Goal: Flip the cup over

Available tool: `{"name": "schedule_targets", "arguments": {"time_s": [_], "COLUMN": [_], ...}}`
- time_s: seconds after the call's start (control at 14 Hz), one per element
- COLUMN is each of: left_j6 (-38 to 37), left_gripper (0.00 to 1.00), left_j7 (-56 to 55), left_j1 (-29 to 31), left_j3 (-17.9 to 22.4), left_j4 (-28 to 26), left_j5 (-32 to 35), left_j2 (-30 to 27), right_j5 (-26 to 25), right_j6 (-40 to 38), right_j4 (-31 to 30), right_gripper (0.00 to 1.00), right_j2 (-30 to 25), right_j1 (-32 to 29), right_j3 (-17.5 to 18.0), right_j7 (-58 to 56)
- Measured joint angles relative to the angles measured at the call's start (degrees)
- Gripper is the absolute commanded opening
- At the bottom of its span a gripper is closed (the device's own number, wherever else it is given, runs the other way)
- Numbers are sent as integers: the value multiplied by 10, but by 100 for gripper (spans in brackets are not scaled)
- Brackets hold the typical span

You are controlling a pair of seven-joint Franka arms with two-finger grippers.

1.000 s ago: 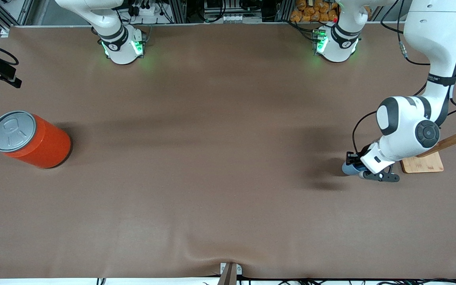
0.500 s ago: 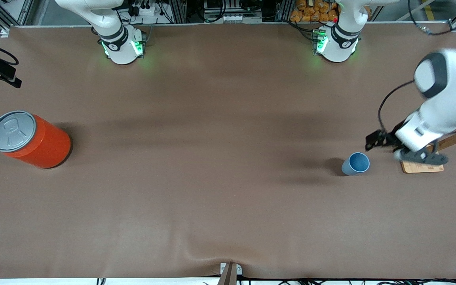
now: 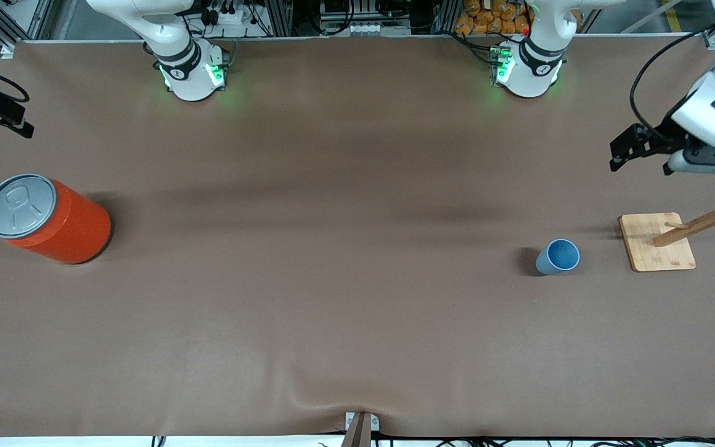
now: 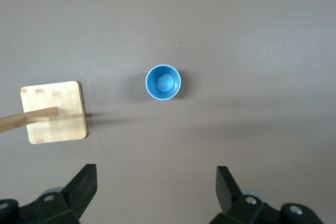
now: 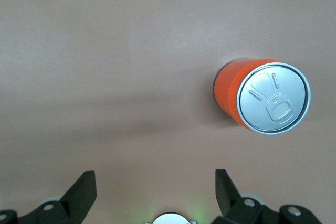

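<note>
1. You will find no readable brand or writing anywhere; the can's [image 3: 47, 218] grey lid carries only an embossed pull-tab outline, clearest in the right wrist view [image 5: 270, 98].
2. Your cup [image 3: 557, 257] is small, light blue outside and darker blue inside, tapered, with no handle. It stands upright with its mouth up; the left wrist view [image 4: 163, 82] looks straight down into it, showing a round, paler patch at the bottom.
3. The cup sits on the brown table [image 3: 332, 279] toward the left arm's end, near the wooden stand's [image 3: 656, 250] base but apart from it.
4. Your left gripper [image 3: 643, 149] is up in the air over the table at that end, holding nothing. Its jaws stand wide, with the cup showing between them in the left wrist view.
5. Your right gripper [image 5: 156, 195] waits high, off to the side of its own base, where a green glow shows. Its jaws are wide and hold nothing.
6. The can stands at the right arm's end, well apart from the cup.
</note>
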Motion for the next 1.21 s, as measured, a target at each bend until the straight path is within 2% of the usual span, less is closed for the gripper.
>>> {"name": "schedule_targets", "arguments": {"time_s": [0.21,0.43,0.64,1.0,1.21], "left_j6": [-13,-62,-77,-130,-149], "left_gripper": [100,100,100,100,100], "left_j7": [0,0,0,0,0], "left_j1": [0,0,0,-1,-1], "left_j3": [1,1,0,-4,-4], "left_j4": [4,35,53,110,124], "left_j5": [0,0,15,28,28], "left_j2": [-14,-14,-13,6,17], "right_j5": [0,0,0,0,0], "right_j6": [0,0,0,0,0], "right_j4": [0,0,0,0,0], "right_gripper": [100,100,100,100,100], "right_j2": [0,0,0,0,0], "right_j1": [0,0,0,1,2], "right_j3": [0,0,0,1,1], "right_j7": [0,0,0,0,0]}}
